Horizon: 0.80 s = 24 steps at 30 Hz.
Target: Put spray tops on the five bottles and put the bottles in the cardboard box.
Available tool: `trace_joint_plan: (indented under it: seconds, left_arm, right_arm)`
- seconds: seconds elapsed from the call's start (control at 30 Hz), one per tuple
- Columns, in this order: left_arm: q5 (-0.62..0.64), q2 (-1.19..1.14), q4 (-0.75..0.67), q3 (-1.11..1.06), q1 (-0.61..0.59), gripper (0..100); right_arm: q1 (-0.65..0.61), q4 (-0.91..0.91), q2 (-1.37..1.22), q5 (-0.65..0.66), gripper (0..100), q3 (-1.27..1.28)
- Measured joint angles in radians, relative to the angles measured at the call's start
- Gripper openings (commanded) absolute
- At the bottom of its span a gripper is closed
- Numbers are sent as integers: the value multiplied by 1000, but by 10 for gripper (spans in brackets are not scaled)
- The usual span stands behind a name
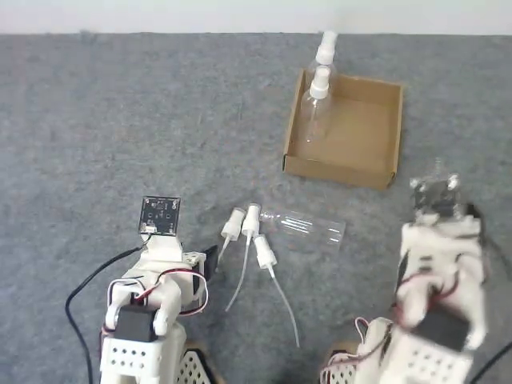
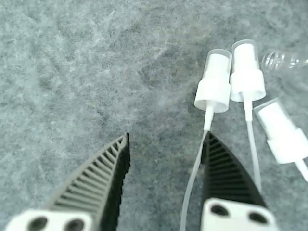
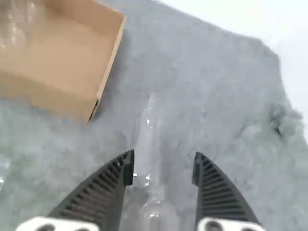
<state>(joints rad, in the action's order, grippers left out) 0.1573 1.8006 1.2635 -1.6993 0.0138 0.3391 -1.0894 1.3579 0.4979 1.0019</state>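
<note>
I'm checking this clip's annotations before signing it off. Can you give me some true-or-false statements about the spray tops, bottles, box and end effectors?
1. Three loose white spray tops lie on the grey carpet. True.
2. The clear plastic bottle lying beside them already wears a spray top. False: its threaded neck is bare.
3. The brown cardboard box is empty. False: a capped clear bottle stands inside.
4. The left end effector is open above the carpet. True.
5. The right end effector is shut on a spray top. False: it is open, with nothing between its fingers.
</note>
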Motion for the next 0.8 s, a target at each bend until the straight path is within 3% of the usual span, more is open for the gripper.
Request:
trace_joint_plan:
  seconds: [0.43,0.8]
  left_arm:
    - [0,0,0,0,0,222]
    - [0,0,0,0,0,222]
  right_arm:
    - [3,-155,-1267,-43,204,-873]
    - [3,-196,-1801,-49,213,-1223]
